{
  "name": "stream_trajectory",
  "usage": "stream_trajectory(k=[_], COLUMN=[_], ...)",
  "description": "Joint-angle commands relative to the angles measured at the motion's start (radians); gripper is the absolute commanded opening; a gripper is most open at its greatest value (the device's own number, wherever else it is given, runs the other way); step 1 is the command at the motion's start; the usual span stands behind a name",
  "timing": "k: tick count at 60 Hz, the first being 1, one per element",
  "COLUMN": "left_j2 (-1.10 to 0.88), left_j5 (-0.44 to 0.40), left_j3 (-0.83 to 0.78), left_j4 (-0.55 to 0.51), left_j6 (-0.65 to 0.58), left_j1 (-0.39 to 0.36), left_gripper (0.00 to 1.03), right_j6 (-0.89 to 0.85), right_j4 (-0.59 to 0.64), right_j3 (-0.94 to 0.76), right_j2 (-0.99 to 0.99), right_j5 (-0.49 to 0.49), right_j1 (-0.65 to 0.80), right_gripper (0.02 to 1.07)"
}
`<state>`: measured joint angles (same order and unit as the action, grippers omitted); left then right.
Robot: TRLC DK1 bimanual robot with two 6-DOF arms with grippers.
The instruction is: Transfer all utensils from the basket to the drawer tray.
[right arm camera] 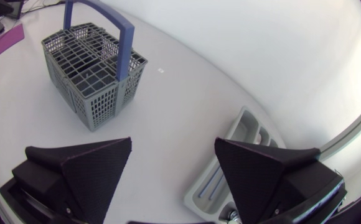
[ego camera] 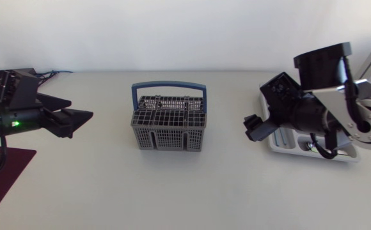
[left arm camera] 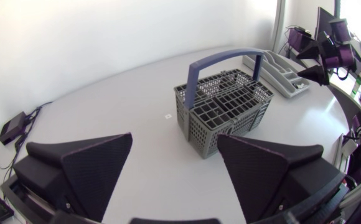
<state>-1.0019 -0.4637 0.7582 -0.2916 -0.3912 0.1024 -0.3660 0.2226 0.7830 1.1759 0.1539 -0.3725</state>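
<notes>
Basket: grey mesh, blue handle upright over it. Sits at the centre of the head view, on the bare white table. The contents of its compartments cannot be made out.

Drawer tray: pale grey, at the right of the head view, well apart from the basket. The right arm hangs over most of it and hides its compartments from above. A small shiny piece shows in it under the arm; cannot tell what it is.

Right gripper: fingers spread wide, holding nothing. It is above the table at the tray's near end, with the basket ahead of it across open table.

Left gripper: fingers also wide apart, holding nothing. It is at the left of the head view, level with the basket and pointing at it, not touching. Nothing lies between it and the basket.

Other items: a dark red mat at the lower left corner of the head view, under the left arm. A small black box with cables sits beside the left gripper near the table's back edge. A tiny speck lies on the table just beside the basket.
</notes>
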Motion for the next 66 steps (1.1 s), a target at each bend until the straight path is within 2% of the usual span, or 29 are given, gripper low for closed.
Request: stream_trajectory(k=[1, 11, 17, 30, 38, 46, 66], left_j2=[0.048, 0.112, 0.197, 0.293, 0.345, 0.476, 0.653], left_j5=[-0.004, -0.004, -0.004, -0.004, 0.053, 0.060, 0.200], left_j3=[-0.049, -0.072, -0.100, -0.166, -0.238, -0.326, -0.464], left_j4=[-0.011, 0.006, 0.022, 0.092, 0.158, 0.197, 0.227], left_j6=[-0.014, -0.018, -0.015, 0.118, 0.071, 0.157, 0.239], left_j1=[0.039, 0.122, 0.141, 0.138, 0.123, 0.123, 0.055], left_gripper=[0.99, 0.99, 0.99, 0.99, 0.99, 0.99, 0.99], right_j6=[0.006, 0.025, 0.029, 0.050, 0.047, 0.050, 0.160], right_j4=[0.032, 0.047, 0.035, -0.017, -0.043, -0.051, -0.111], right_j3=[-0.041, -0.099, -0.139, -0.245, -0.306, -0.357, -0.507], right_j2=[-0.076, -0.213, -0.291, -0.449, -0.565, -0.674, -0.850], right_j5=[0.003, 0.015, 0.004, 0.004, 0.007, 0.022, -0.037], right_j1=[0.021, 0.098, 0.149, 0.207, 0.216, 0.227, 0.277], right_gripper=[1.02, 1.02, 1.02, 1.02, 1.02, 1.02, 1.02])
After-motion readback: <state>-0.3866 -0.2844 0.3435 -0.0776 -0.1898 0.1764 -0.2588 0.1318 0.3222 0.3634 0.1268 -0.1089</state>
